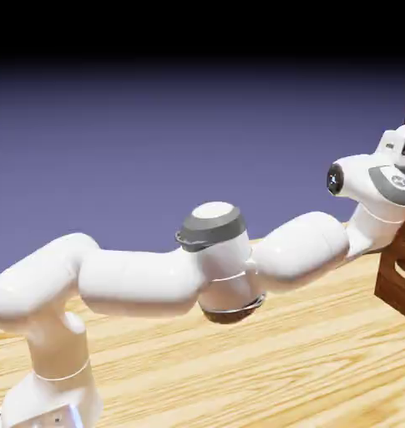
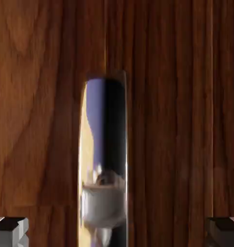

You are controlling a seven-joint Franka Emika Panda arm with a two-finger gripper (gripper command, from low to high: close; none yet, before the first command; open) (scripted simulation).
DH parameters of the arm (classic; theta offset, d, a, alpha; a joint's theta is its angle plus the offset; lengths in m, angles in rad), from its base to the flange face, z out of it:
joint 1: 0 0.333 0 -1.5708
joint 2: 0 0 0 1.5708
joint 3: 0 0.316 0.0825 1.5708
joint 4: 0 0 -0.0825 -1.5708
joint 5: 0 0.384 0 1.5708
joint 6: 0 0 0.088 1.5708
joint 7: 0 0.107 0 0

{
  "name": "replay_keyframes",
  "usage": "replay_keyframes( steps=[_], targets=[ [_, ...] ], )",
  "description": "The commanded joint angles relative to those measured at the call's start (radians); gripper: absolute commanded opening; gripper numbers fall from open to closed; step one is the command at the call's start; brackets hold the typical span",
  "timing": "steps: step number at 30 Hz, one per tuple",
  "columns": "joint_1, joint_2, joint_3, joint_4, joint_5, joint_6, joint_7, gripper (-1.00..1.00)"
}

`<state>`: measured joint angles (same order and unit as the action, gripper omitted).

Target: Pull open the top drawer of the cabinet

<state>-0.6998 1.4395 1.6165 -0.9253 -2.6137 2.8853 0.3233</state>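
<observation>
In the hand view the top drawer's (image 2: 46, 111) silver bar handle (image 2: 104, 159) runs twelve to six, centred between the released jaws; its lower end is cut off. The cabinet (image 1: 402, 276) sits at three o'clock on the worktop (image 1: 264, 359), mostly cropped.

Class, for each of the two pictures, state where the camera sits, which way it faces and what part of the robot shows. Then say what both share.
Exterior view: beside the robot, looking across the table at the white arm reaching right to the cabinet.
Hand view: on the hand, facing the drawer front and its silver handle; grey fingertips show, spread wide.
Shared: the cabinet's dark wood.
</observation>
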Motion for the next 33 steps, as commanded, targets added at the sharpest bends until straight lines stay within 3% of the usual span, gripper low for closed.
replay_keyframes(
  steps=[1, 3, 4, 33],
  targets=[
    [0.023, 0.008, 0.004, 0.036, 0.014, 0.011, -0.027, 0.00],
    [0.065, 0.024, 0.010, 0.102, 0.040, 0.032, -0.075, 0.00],
    [0.065, 0.024, 0.010, 0.102, 0.040, 0.032, -0.075, -1.00],
    [-0.573, 0.047, 0.130, -0.913, -0.179, -0.341, 0.199, -1.00]
  ],
)
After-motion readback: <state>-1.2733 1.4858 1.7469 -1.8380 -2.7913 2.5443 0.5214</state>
